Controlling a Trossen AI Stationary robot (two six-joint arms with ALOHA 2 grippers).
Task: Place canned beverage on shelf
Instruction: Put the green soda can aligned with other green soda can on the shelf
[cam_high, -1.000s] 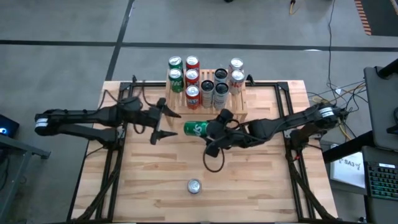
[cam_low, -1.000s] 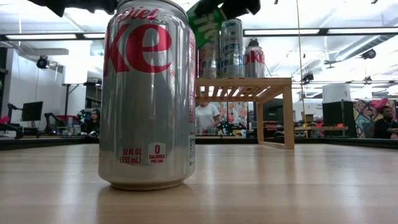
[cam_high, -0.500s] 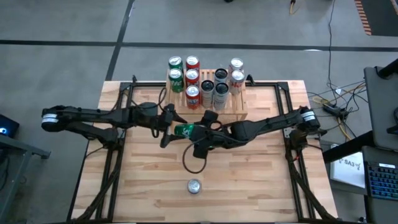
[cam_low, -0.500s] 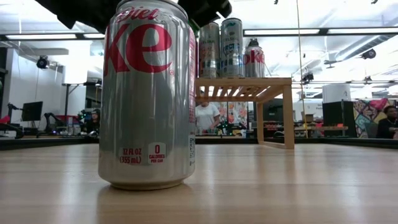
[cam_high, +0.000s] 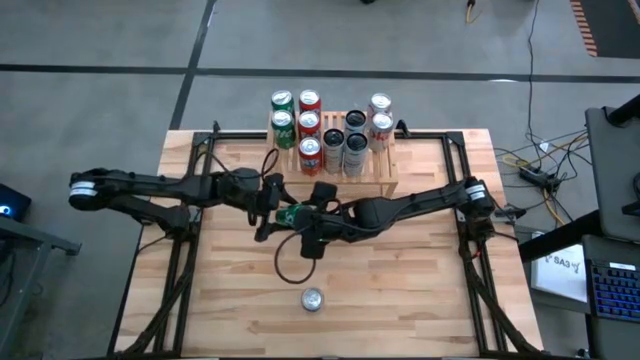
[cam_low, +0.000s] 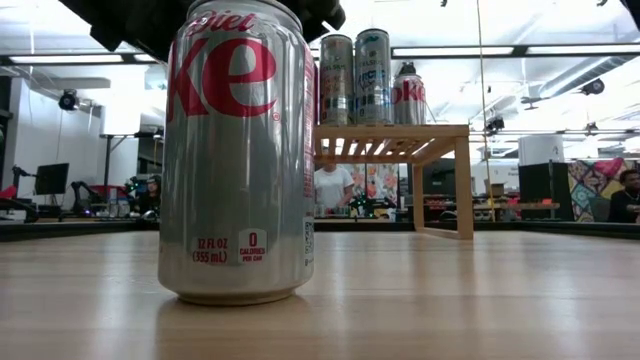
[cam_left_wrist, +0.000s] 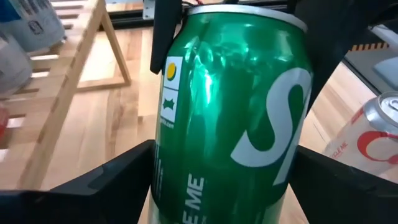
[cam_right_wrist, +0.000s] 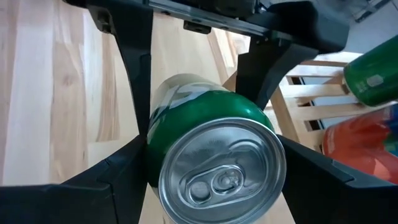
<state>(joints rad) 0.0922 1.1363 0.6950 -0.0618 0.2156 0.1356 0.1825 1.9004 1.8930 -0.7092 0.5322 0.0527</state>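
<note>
A green can (cam_high: 292, 213) is held slanted in the air over the middle of the table, lid toward my right arm. My right gripper (cam_high: 303, 222) is shut on it. It also shows in the right wrist view (cam_right_wrist: 214, 165). My left gripper (cam_high: 268, 210) is open, with its fingers (cam_left_wrist: 106, 177) on either side of the can's lower half (cam_left_wrist: 224, 155). I cannot tell whether they touch it. The shelf (cam_high: 385, 170), a low light-wood slatted rack, stands at the far edge and carries several cans (cam_high: 345, 140). My right gripper pinches the green can's round wall at its lid end (cam_right_wrist: 154, 140) between its two fingers. The fingers come slanting down from the table's right and lie along the can. The can is lifted clear of the table and is tilted, its lid (cam_right_wrist: 217, 171) facing up toward the right wrist.
A silver Diet Coke can (cam_high: 313, 299) stands upright near the table's near edge, and it fills the low view (cam_low: 237, 150). Green and red cans (cam_high: 296, 118) stand in rows at the shelf's left end. Bare wood lies left and right of the grippers.
My right gripper has carried the green can toward the table's left and a little toward the near edge, keeping it tilted. The can now lies between my left gripper's open fingers. My left arm has reached slightly toward the right.
</note>
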